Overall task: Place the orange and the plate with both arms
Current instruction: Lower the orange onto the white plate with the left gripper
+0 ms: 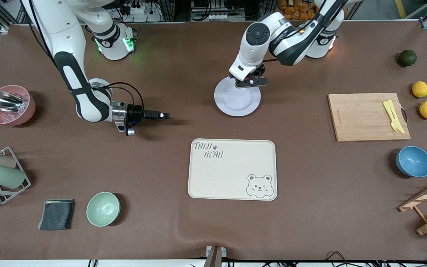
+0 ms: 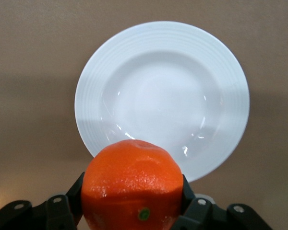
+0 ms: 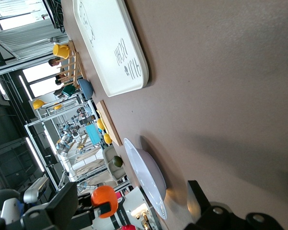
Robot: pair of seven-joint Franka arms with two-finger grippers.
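- Over the rim of the round glossy pale lavender-white plate (image 1: 237, 99), the left arm's black gripper (image 1: 251, 82) hangs with its two fingers squeezed tight on the small round bright red-orange fruit, the orange (image 2: 133, 184).
- It holds the orange by its sides, so I think the fruit can drop straight down into the plate's dip when the fingers let go.
- That plate sits flat on the table, farther from the front camera than the cream tray with a bear drawn on it (image 1: 232, 169). The tray has nothing on it, so it looks like the spot where the plate may go.
- Low near the table, toward its own end, the right arm's black gripper (image 1: 164, 116) waits with its fingers wide apart and nothing in them. It points sideways toward the plate, maybe ready to take the rim.
- Covering the table is a smooth brown mat (image 1: 310, 207) with a small bump at the edge near the front camera.
- Around the edges sit a wooden cutting board (image 1: 361, 116), two yellow lemons (image 1: 420, 89), a dark green round fruit (image 1: 407, 58), a blue bowl (image 1: 414, 161) and a mint-green bowl (image 1: 103, 208).
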